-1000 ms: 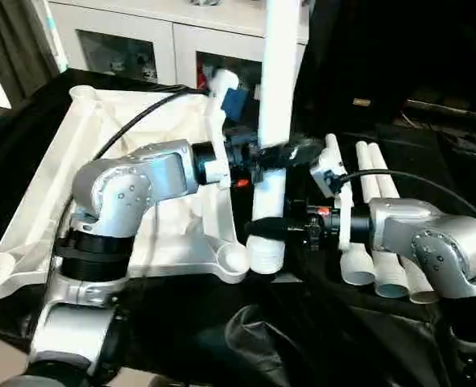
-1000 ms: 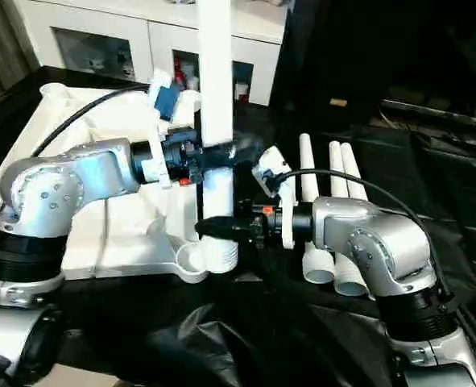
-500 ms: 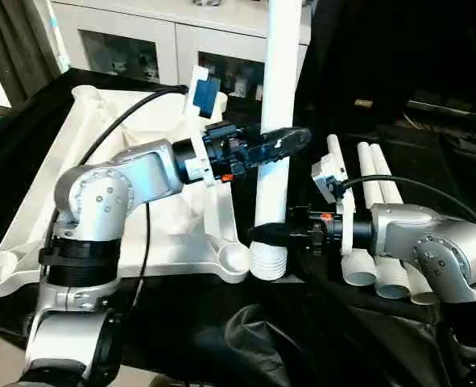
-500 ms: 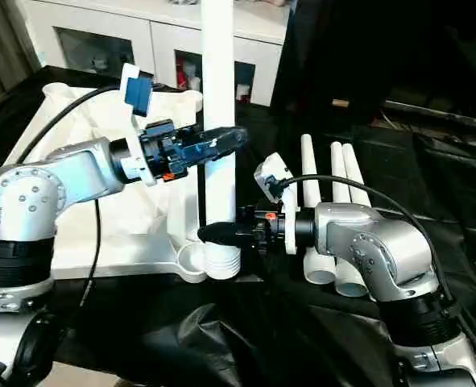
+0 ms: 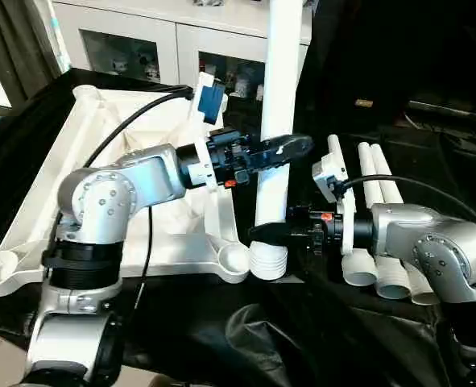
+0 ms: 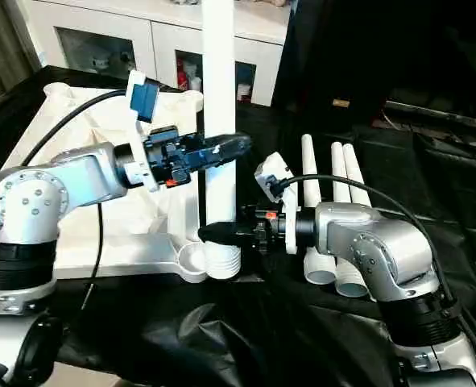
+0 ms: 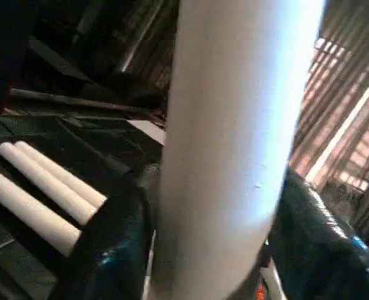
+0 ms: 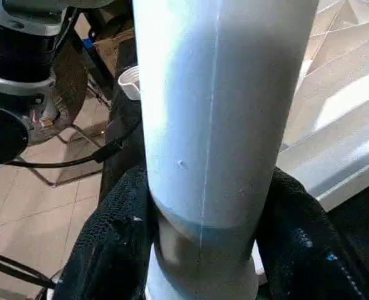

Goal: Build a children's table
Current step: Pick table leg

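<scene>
Right gripper clamps, left point(image 5: 290, 147) gripper closes around upright leg point(image 5: 276, 105) beside top point(image 5: 101, 161)

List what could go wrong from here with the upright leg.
The upright leg stands beside the tabletop's corner socket, not in it. The right end effector grips low and the left end effector is still closing around it higher up, so uneven pushing could tilt it. If it slips, its ribbed foot may knock the three spare legs lying alongside, or catch on the black cloth.

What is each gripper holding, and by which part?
Only the right gripper holds the upright white tapered tube leg, near its ribbed bottom; the left gripper is still closing around mid-shaft.
</scene>
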Tool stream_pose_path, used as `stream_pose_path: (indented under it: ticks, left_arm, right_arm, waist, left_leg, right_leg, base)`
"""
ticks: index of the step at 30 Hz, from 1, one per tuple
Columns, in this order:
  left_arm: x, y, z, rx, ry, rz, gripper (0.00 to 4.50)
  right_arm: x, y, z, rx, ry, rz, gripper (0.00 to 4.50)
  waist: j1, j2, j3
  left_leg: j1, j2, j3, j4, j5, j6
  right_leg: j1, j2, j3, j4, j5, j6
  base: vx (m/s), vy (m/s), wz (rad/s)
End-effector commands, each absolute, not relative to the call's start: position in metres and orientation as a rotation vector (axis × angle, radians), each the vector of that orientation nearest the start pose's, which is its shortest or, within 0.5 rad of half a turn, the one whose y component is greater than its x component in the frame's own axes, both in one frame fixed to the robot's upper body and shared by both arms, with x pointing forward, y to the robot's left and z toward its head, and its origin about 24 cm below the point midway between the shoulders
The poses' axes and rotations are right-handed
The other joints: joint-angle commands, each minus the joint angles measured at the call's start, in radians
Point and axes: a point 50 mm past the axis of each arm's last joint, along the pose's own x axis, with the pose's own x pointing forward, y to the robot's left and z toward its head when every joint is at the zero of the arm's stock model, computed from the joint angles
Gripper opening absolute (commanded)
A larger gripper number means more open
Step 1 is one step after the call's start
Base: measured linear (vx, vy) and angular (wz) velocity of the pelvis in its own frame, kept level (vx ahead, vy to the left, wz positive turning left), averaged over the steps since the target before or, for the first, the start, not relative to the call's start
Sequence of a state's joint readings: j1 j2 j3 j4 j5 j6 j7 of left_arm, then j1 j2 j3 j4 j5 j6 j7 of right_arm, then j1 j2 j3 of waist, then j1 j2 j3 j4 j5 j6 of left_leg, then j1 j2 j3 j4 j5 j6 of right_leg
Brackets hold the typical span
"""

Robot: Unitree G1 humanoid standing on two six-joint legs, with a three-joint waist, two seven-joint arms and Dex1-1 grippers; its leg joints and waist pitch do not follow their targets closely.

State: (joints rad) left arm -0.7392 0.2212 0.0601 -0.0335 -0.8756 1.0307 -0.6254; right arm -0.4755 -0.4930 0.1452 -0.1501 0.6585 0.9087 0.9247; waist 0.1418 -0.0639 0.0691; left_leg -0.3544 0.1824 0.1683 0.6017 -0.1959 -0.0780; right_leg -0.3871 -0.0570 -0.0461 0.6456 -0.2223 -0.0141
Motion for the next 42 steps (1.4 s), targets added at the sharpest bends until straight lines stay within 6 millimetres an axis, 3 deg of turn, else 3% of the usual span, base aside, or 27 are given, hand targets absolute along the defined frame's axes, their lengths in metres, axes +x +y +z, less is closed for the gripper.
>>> stream_pose_path:
  ticks: [1, 3, 6, 15, 26, 42]
  left_arm:
    - [0.305, 0.076, 0.208, -0.439, 0.172, -1.253, 2.37]
    - [0.305, 0.075, 0.209, -0.439, 0.171, -1.252, 2.31]
    - [0.306, 0.074, 0.211, -0.427, 0.150, -1.222, 2.00]
    - [0.310, 0.073, 0.215, -0.376, 0.118, -1.147, 1.84]
    - [0.314, 0.068, 0.217, -0.339, 0.092, -1.090, 1.84]
    - [0.310, 0.064, 0.214, -0.299, 0.098, -1.134, 1.82]
  right_arm:
    - [0.277, -0.126, 0.142, 0.127, 0.361, 1.274, 1.86]
    - [0.277, -0.126, 0.142, 0.122, 0.358, 1.269, 1.86]
    - [0.278, -0.127, 0.141, 0.116, 0.350, 1.250, 2.56]
    - [0.282, -0.126, 0.140, 0.104, 0.329, 1.200, 3.25]
    - [0.293, -0.122, 0.134, 0.150, 0.365, 1.097, 3.35]
    - [0.292, -0.116, 0.131, 0.149, 0.384, 1.108, 3.35]
  waist:
    - [0.000, 0.017, -0.074]
    - [0.000, 0.014, -0.075]
    - [0.000, 0.016, -0.075]
    - [-0.001, 0.014, -0.075]
    - [-0.003, 0.011, -0.074]
    - [-0.003, 0.010, -0.074]
  left_leg:
    - [0.002, 0.039, -0.012, -0.061, -0.061, -0.025]
    - [0.001, 0.038, -0.012, -0.060, -0.057, -0.025]
    - [0.002, 0.038, -0.013, -0.060, -0.060, -0.024]
    - [0.001, 0.038, -0.013, -0.061, -0.055, -0.025]
    - [0.002, 0.038, -0.011, -0.061, -0.049, -0.028]
    - [0.002, 0.038, -0.011, -0.062, -0.045, -0.028]
  right_leg:
    - [0.061, -0.076, 0.049, -0.072, -0.012, -0.197]
    - [0.062, -0.076, 0.049, -0.072, -0.003, -0.198]
    - [0.062, -0.076, 0.049, -0.072, 0.001, -0.200]
    - [0.062, -0.075, 0.049, -0.071, 0.002, -0.196]
    - [0.059, -0.076, 0.049, -0.072, -0.005, -0.196]
    - [0.060, -0.075, 0.050, -0.071, -0.004, -0.180]
  base:
    - [0.000, 0.000, 0.00]
    - [0.000, 0.000, 0.00]
    - [0.000, 0.000, 0.00]
    - [0.000, 0.000, 0.00]
    - [0.000, 0.000, 0.00]
    - [0.000, 0.000, 0.00]
